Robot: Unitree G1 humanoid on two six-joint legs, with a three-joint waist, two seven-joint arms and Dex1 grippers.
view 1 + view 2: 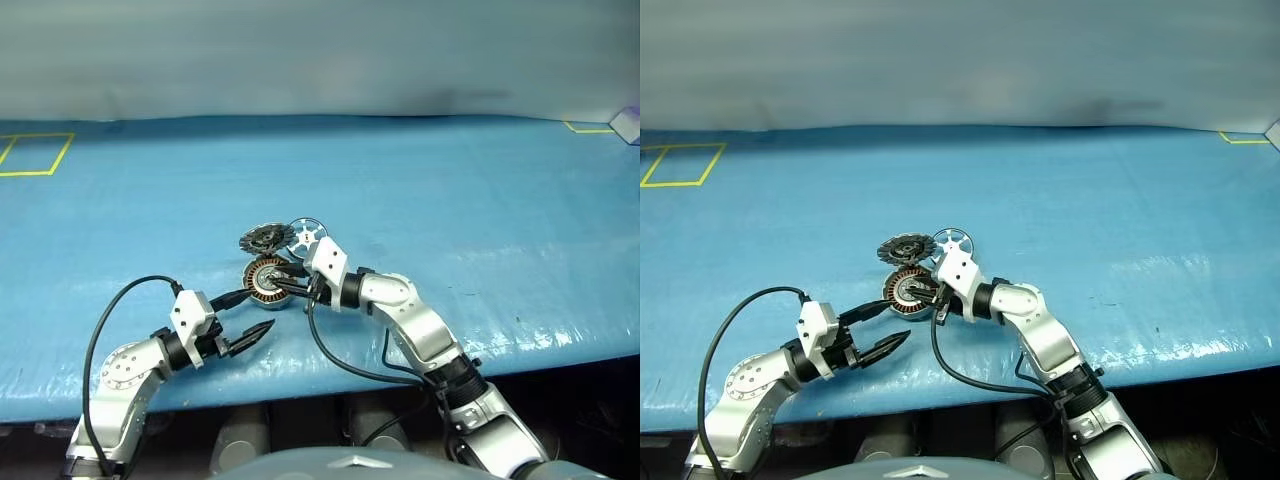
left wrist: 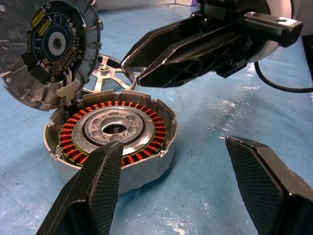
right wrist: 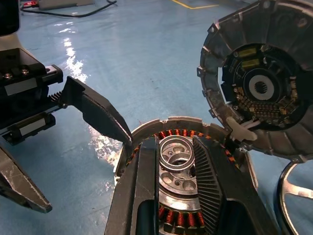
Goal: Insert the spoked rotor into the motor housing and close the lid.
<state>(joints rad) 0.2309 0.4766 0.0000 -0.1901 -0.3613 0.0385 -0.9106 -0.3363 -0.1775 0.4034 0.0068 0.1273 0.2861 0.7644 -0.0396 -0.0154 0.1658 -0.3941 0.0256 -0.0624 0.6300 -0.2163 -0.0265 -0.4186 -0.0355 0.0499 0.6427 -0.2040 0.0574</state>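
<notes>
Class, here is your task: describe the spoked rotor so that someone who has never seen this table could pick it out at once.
Start at the blue table and find the small cluster of metal parts near its front middle. Behind the motor housing with its copper windings, beside the raised lid, lies the spoked rotor. It alone is a thin shiny wheel with open gaps between its spokes; the lid is dark and notch-edged.

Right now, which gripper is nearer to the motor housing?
Right. The right gripper hangs directly over the motor housing, its fingers above the windings. The left gripper waits open beside it, slightly apart.
</notes>
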